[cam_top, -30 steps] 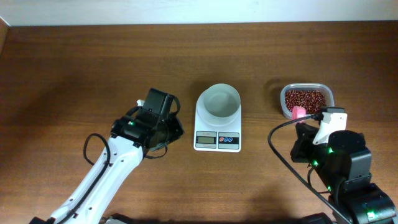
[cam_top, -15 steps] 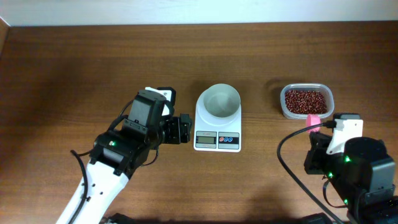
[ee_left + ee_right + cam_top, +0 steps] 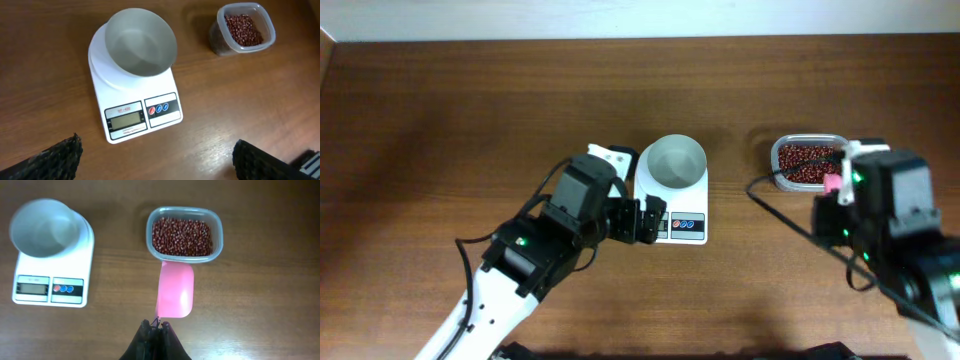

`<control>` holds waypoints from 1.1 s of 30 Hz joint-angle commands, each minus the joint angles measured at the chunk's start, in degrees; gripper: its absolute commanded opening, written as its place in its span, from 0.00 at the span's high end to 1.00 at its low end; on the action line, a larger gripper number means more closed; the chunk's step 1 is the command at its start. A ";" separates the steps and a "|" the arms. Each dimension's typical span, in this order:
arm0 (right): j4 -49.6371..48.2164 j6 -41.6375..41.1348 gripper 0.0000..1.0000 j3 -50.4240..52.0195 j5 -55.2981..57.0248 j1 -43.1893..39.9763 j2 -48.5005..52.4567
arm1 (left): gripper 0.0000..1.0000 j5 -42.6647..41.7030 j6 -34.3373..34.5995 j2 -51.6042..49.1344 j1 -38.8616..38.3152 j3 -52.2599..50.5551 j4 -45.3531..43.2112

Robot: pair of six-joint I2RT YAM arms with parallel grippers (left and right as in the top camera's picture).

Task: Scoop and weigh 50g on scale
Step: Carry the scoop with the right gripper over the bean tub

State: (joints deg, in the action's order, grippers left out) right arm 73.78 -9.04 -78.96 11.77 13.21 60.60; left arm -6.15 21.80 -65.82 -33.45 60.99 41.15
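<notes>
Nearest the robot, the left gripper (image 3: pixel 640 222) stands with its black jaws spread wide and holds nothing. It hangs over the 7 o'clock corner of the small white digital kitchen scale (image 3: pixel 688 226). In the left wrist view its two fingers (image 3: pixel 55 159) frame the scale's grey display and its red and blue buttons.

The right gripper (image 3: pixel 156 330) is clamped tight on the thin handle of a pink plastic scoop (image 3: pixel 175 295). The scoop points towards 12 o'clock, and its front edge meets the near rim of the clear plastic rounded-rectangular tub (image 3: pixel 150 232). I cannot tell whether the two touch.

The round white bowl (image 3: pixel 141 47) sits on the scale's far half. The small dark red-brown beans (image 3: pixel 182 236) lie heaped in the tub, which stands on the brown wooden table (image 3: pixel 470 110) at 3 o'clock from the bowl, well apart from the scale.
</notes>
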 commanded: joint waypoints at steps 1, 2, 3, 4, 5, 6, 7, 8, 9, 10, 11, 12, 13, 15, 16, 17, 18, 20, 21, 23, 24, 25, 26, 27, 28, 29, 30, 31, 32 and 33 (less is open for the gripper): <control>-0.74 2.40 0.96 -0.90 1.14 -4.17 3.06 | 0.01 4.61 -1.11 0.92 -1.03 1.03 0.00; -1.38 2.67 0.96 -0.90 -0.15 -6.47 4.28 | 0.01 4.72 -1.11 0.92 -1.01 1.03 0.00; -2.36 3.76 0.96 -0.90 -4.35 -9.49 5.60 | 0.01 4.72 -1.09 0.92 -1.01 1.03 0.00; -3.17 6.25 0.96 -0.90 -10.51 -13.64 7.17 | 0.01 4.70 -1.09 0.92 -1.03 1.03 0.02; -3.48 8.04 0.96 -0.90 -16.48 -16.72 8.24 | 0.01 4.70 -1.09 0.92 -1.03 1.03 0.00; -3.48 10.32 0.96 -0.90 -22.21 -19.37 9.11 | 0.01 4.70 -1.09 0.92 -1.01 1.03 0.00; -3.23 14.14 0.96 -0.87 -30.23 -22.73 10.23 | 0.01 4.70 -1.09 0.92 -1.01 1.03 0.00; -2.60 17.68 0.96 -0.87 -37.42 -25.86 11.30 | 0.01 4.70 -1.09 0.92 -1.03 1.03 0.02; -1.81 20.72 0.96 -0.87 -43.67 -28.55 12.26 | 0.01 4.70 -1.09 0.92 -1.03 1.03 0.04; -0.61 23.82 0.96 -0.87 -50.62 -31.43 13.40 | 0.01 4.70 -1.09 0.92 -1.01 1.03 0.00; 0.24 26.05 0.96 -0.87 -55.28 -33.51 14.19 | 0.01 4.70 -1.09 0.92 -1.01 1.03 -0.04; 0.44 27.36 0.96 -0.87 -58.16 -35.52 14.95 | 0.01 4.70 -1.09 0.92 -1.01 1.03 -0.20; 0.17 28.30 0.96 -0.87 -58.01 -36.44 15.34 | 0.01 4.70 -1.09 0.92 -1.01 1.03 -0.17; -1.05 28.96 0.96 -0.87 -56.15 -37.57 16.41 | 0.01 4.70 -1.09 0.92 -1.01 1.03 -0.11; -1.22 28.98 0.96 -0.87 -56.15 -37.55 16.83 | 0.01 4.70 -1.09 0.92 -1.01 1.03 -0.09; -1.53 29.00 0.96 -0.87 -56.08 -37.55 17.22 | 0.01 4.70 -1.09 0.92 -1.01 1.03 -0.11; -2.25 28.98 0.96 -0.87 -54.90 -37.57 17.88 | 0.01 4.70 -1.09 0.92 -1.01 1.03 -0.09; -4.00 28.96 0.96 -0.87 -51.25 -37.57 18.75 | 0.01 4.70 -1.09 0.92 -1.01 1.03 -0.09; -5.75 28.92 0.96 -0.87 -47.23 -37.55 19.69 | 0.01 4.70 -1.09 0.92 -1.01 1.03 -0.07; -8.76 26.53 0.96 -0.85 -43.91 -37.55 21.40 | 0.01 4.70 -1.09 0.92 -1.01 1.03 0.04; -9.70 26.36 0.96 -0.85 -44.00 -37.57 21.99 | 0.01 4.70 -1.09 0.92 -1.01 1.03 0.04; -10.51 26.36 0.96 -0.85 -44.00 -37.55 22.56 | 0.01 4.74 -1.11 0.92 -1.01 1.03 0.04; -11.91 26.38 0.96 -0.85 -44.00 -37.55 23.67 | 0.01 4.94 -1.09 0.92 -1.01 1.03 0.04; -13.35 26.38 0.96 -0.85 -43.82 -37.57 24.79 | 0.01 4.92 -1.09 0.92 -1.03 1.03 0.04; -14.71 26.34 0.96 -0.85 -43.85 -37.57 25.86 | 0.01 4.92 -1.09 0.92 -1.01 1.03 0.04; -15.61 26.10 0.96 -0.85 -43.82 -37.55 26.71 | 0.01 4.92 -1.09 0.92 -1.01 1.03 0.04; -16.59 26.12 0.96 -0.85 -43.85 -37.55 27.93 | 0.01 4.92 -1.09 0.92 -1.03 1.03 0.04; -17.16 26.14 0.96 -0.85 -43.85 -37.57 28.74 | 0.01 4.92 -1.09 0.92 -1.01 1.03 0.04; -17.81 26.14 0.96 -0.85 -43.82 -37.57 29.81 | 0.01 4.92 -1.09 0.92 -1.01 1.03 0.04; -18.43 26.16 0.96 -0.85 -43.76 -37.57 30.88 | 0.01 4.92 -1.09 0.92 -1.01 1.03 0.02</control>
State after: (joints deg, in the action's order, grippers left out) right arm 56.47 17.54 -78.96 -32.40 -24.08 89.12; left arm -1.87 21.80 -65.78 -34.24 60.99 41.12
